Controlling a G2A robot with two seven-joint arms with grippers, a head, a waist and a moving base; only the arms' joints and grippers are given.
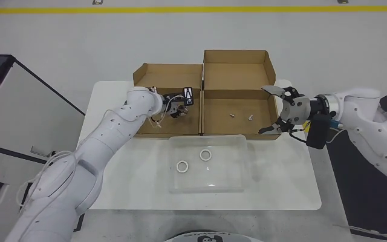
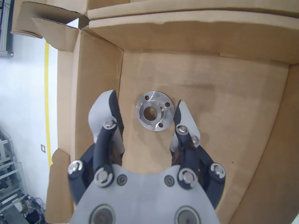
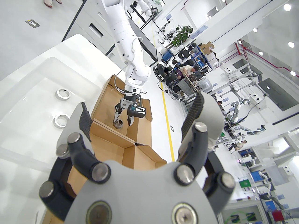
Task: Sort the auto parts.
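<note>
Flange by box wall, flanked by wide-spread left pincer: may be nudged if the pincer is dragged across it.

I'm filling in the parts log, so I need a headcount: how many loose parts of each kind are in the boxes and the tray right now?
Metal flange: 1
Metal rings: 2
Small fasteners: 2
Total: 5
</note>
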